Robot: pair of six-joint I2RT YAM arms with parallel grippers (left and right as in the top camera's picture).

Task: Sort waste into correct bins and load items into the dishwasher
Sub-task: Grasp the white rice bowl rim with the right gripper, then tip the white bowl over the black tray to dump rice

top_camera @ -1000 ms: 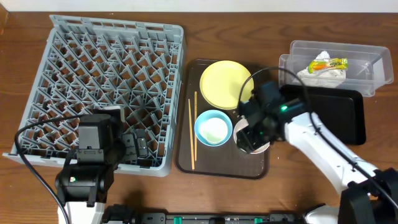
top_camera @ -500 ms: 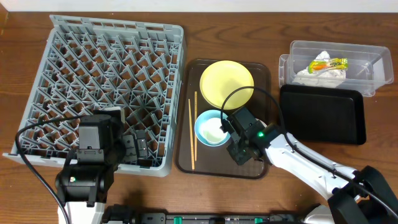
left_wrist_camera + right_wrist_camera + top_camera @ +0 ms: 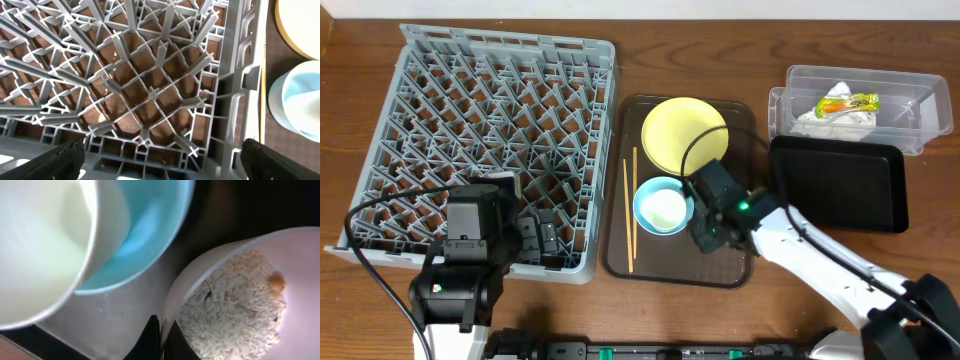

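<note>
My right gripper [image 3: 162,337] is shut on the rim of the white bowl [image 3: 300,280], which holds rice scraps [image 3: 230,310]. Beside it sits the light-blue bowl [image 3: 140,235] with a whitish cup [image 3: 40,245] inside. From overhead the right gripper [image 3: 710,222] covers the white bowl on the brown serving tray [image 3: 740,120], next to the yellow plate [image 3: 682,132] and the chopsticks [image 3: 630,210]. My left gripper [image 3: 165,162] stands open over the near right corner of the grey dish rack [image 3: 150,95], holding nothing.
A clear tub [image 3: 910,110] at the back right holds the snack wrapper [image 3: 847,102] and white tissue [image 3: 840,124]. The black tray [image 3: 840,185] lies just in front of it, right of my right arm. The dish rack [image 3: 490,130] fills the left side.
The right gripper swung left and down to the white bowl beside the blue bowl, and its jaws closed on the bowl's rim. The left arm has not moved.
</note>
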